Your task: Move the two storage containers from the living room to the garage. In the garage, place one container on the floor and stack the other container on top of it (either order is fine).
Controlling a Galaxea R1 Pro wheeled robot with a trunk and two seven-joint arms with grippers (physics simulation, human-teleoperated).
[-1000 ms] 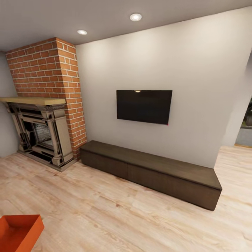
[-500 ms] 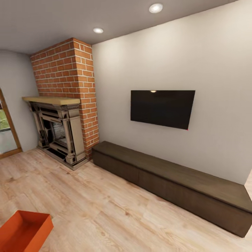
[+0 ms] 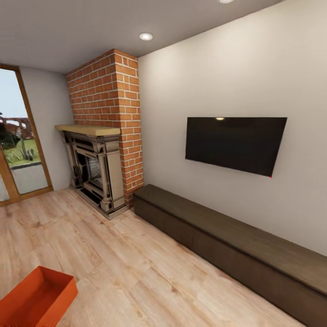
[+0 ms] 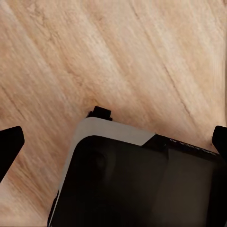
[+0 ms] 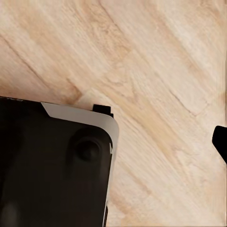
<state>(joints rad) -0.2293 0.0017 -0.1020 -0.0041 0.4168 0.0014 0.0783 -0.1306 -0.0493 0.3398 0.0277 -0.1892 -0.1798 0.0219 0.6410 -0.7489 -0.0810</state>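
One orange-red storage container [image 3: 38, 299] sits on the light wood plank floor [image 3: 136, 272] of the living room, at the lower left corner of the head view, its open top facing up and part of it cut off by the frame edge. In the left wrist view my left gripper [image 4: 113, 142] is open over the planks, with black fingertips [image 4: 9, 146] at both picture edges and nothing between them. My right gripper [image 5: 113, 142] also hangs above the planks, and one black fingertip [image 5: 220, 142] shows far out at the edge.
A brick fireplace [image 3: 102, 136] stands against the far wall. Beside it, a long dark low cabinet [image 3: 236, 245] runs under a wall-mounted TV [image 3: 234, 143]. A wood-framed glass door [image 3: 18, 136] is at the left. My dark base [image 4: 137, 184] shows beneath both wrists.
The head camera has turned left, so the whole picture has shifted right. The glass door has come into view and more of the container shows.
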